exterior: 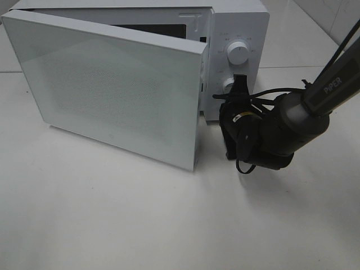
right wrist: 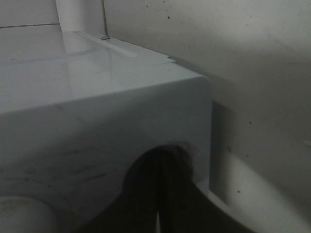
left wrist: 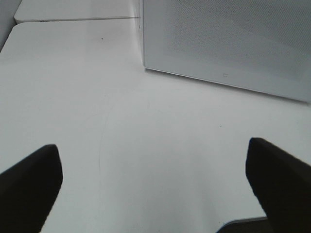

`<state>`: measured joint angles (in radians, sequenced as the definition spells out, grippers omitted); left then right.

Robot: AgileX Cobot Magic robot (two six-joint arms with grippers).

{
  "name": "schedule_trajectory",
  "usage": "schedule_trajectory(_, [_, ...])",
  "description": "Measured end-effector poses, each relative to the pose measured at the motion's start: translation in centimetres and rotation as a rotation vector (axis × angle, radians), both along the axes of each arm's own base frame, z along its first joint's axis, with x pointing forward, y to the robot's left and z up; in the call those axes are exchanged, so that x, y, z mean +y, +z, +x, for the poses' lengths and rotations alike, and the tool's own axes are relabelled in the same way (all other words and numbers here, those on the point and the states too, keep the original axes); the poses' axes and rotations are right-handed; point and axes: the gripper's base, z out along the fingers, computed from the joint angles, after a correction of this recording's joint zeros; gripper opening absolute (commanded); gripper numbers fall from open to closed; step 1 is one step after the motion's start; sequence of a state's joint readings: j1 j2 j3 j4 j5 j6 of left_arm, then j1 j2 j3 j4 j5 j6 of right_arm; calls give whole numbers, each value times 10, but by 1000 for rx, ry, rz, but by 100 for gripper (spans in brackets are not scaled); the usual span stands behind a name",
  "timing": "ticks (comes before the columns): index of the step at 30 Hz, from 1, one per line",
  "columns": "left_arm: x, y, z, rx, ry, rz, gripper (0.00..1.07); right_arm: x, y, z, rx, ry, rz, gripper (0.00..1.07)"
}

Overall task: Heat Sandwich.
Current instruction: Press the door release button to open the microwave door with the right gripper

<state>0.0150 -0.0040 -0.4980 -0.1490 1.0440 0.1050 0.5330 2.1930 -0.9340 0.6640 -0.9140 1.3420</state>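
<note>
microwave [exterior: 247, 25]: white, at the back of the counter [exterior: 169, 225], with the control panel on the right arm's side.
door [exterior: 112, 90]: swung partly open, hinged on the left of the high view, free edge out toward the camera. It blocks the view of the cavity; only a dark strip shows above its top edge.
sandwich: not visible in any view, and not on the parts of the counter that show. The door hides the cavity, so I cannot tell if it is inside.
right fingers [exterior: 241, 83]: pressed together and holding nothing, tip at the lower knob [exterior: 228, 85]. Just beside it or touching, cannot tell. The wrist view shows only the microwave's corner close up.
why closed: probably to make one narrow tip for nudging a knob or the panel rather than gripping.
upper knob [exterior: 238, 53]: above the fingertip, not touched.
left fingers [left wrist: 29, 184]: spread wide and empty, low over bare counter with the door's face ahead of them. The left arm is out of the high view. It looks parked open, perhaps ready for the door.
step: looks like the dial stage, but heating cannot begin until the door is shut.
risk: the door's free edge sits near the right arm, and its closing arc ends by the panel where those fingers are.
</note>
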Motion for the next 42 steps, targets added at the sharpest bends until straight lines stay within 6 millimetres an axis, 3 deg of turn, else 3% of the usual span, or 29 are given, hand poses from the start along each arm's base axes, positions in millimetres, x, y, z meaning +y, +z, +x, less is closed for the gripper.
schedule_trajectory(11, [0, 0, 0, 0, 0, 0, 98, 0, -1, 0, 12, 13, -22, 2])
schedule_trajectory(21, [0, 0, 0, 0, 0, 0, 98, -5, 10, -2, 69, 41, -6, 3])
schedule_trajectory(42, [0, 0, 0, 0, 0, 0, 98, -16, 39, -41, 199, 208, -43, 3])
